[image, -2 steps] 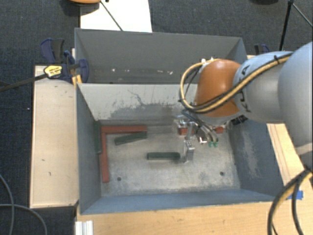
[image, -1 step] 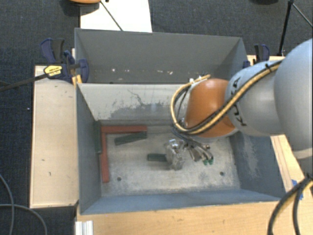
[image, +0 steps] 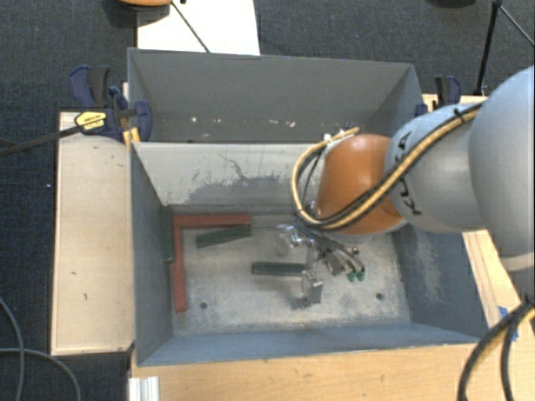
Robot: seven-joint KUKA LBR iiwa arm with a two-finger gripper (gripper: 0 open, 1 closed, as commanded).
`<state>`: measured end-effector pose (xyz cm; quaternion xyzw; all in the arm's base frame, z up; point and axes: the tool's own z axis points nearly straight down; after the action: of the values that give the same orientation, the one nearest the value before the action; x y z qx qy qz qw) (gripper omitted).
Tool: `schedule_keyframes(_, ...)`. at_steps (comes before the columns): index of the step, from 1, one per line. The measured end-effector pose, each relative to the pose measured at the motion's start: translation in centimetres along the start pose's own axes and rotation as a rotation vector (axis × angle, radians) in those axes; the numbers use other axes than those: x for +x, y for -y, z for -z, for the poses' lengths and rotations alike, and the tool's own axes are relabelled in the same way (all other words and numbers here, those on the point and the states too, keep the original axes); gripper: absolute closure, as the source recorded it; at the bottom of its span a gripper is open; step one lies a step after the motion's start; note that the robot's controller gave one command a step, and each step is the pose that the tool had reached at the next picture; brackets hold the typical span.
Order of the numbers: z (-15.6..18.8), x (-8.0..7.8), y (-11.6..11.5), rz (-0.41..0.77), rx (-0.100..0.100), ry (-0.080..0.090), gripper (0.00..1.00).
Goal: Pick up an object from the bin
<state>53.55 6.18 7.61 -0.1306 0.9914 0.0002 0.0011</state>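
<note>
A: Dark green bar (image: 274,267), where?
B: Flat on the bin (image: 276,345) floor, mid-bin. Gripper (image: 311,291) sits low at its right end. Second green bar (image: 223,237) and red L-piece (image: 178,257) lie further left.
A: Pincer state?
B: Can't tell.

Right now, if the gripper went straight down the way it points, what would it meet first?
Probably the right end of the dark green bar lying mid-bin, or the bin floor just beside it. The gripper hangs at that end, and depth is unclear.
</note>
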Motion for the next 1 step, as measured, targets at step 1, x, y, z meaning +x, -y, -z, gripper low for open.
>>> schedule_keyframes(1,-0.01,0.00,0.00,0.004,0.000,0.000,1.00)
